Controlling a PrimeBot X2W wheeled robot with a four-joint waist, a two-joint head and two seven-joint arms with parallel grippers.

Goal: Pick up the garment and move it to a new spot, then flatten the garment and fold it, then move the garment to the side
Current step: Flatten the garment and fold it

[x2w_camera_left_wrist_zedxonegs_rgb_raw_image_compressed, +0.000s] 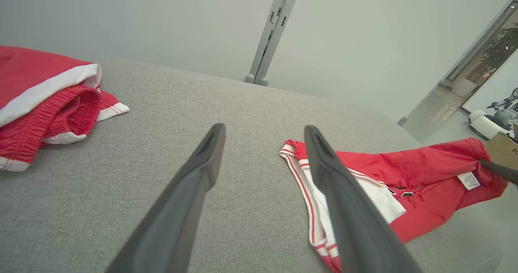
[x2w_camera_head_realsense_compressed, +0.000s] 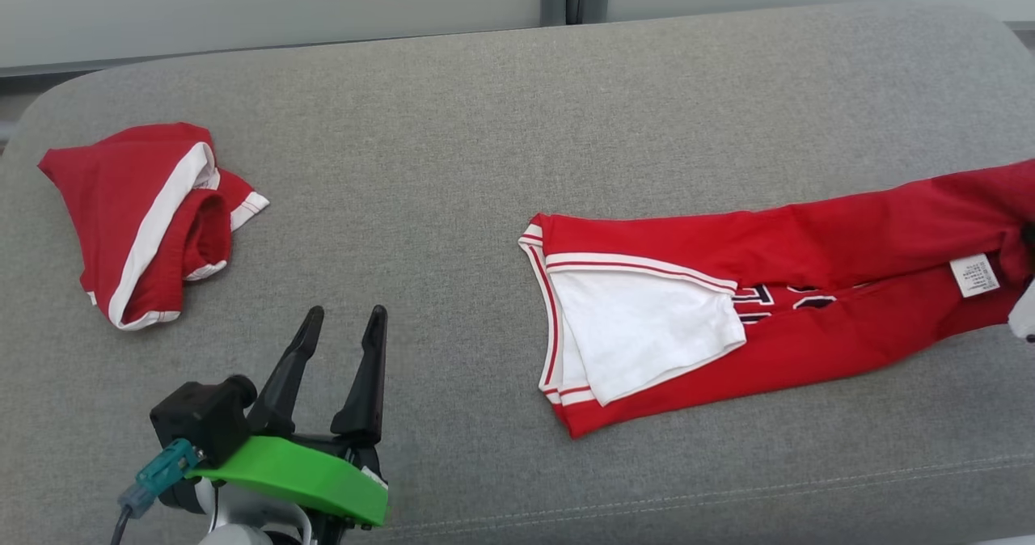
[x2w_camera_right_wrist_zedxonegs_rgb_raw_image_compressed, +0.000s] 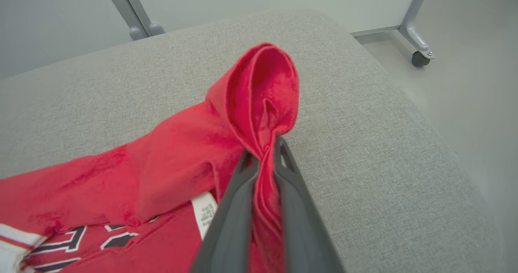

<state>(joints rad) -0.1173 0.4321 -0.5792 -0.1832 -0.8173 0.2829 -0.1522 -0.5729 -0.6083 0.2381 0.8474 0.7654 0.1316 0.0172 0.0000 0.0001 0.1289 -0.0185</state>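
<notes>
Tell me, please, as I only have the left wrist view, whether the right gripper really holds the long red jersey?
Observer: Yes; the right wrist view shows the right gripper shut on a bunched fold of the long red jersey with white trim.
Operator: Does that end overhang the edge?
Observer: No; the grey fabric cushion continues beyond the fold.
Operator: Where is my left gripper?
Observer: The head view shows the left gripper open, nearer the robot than the jersey and the crumpled red-and-white shorts, touching neither.

Dark tapered fingers (x2w_camera_head_realsense_compressed: 365, 375) sit on a green bracket (x2w_camera_head_realsense_compressed: 299, 474) with teal plug (x2w_camera_head_realsense_compressed: 164, 466)
</notes>
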